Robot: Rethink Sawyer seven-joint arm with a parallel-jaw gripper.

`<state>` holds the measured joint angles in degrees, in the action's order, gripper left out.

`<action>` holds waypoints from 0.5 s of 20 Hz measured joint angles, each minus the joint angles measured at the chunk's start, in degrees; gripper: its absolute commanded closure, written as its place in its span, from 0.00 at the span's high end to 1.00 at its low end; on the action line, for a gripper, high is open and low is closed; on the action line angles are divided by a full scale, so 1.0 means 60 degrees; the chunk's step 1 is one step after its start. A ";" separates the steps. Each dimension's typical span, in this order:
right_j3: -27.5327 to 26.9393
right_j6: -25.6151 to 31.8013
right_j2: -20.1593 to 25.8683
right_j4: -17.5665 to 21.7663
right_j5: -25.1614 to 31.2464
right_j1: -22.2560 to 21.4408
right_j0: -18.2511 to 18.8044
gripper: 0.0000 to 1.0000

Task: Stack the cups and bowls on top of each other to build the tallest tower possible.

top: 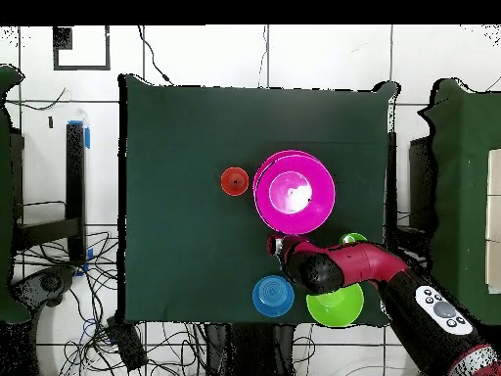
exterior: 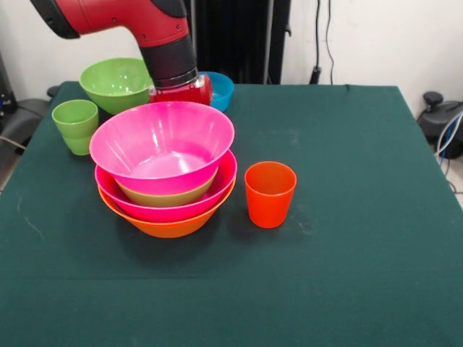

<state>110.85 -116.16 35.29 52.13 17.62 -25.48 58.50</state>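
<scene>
The tower stands a little left of the middle of the table: an orange bowl at the bottom, a pink bowl in it, then a green bowl, of which only the rim shows, and a second pink bowl on top, which sits clearly tilted. In the front view, the orange-red cup stands upright just beside the tower at 3 o'clock. The light green cup is at about 10 o'clock, and a green bowl and a light blue bowl wait near 12 o'clock.

The gripper is low behind the top pink bowl, at the 12 o'clock side, and I cannot tell if it is open or closed, because the bowl and the wrist hide it.

I think the danger is the tilted top bowl. If the arm touches its far rim, the bowl may slide off or push the whole tower toward the orange-red cup. Another piece put on this sloped bowl would probably lean too.
</scene>
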 measured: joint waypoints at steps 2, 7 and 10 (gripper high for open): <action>-0.0037 0.0000 -0.0004 0.0030 -0.0125 0.0094 -0.0002 1.00; -0.0081 0.0002 -0.0003 0.0222 -0.0332 0.0283 -0.0002 0.00; -0.0081 0.0002 -0.0001 0.0296 -0.0380 0.0306 -0.0001 0.00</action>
<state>110.37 -116.15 35.28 53.90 15.35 -23.64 58.50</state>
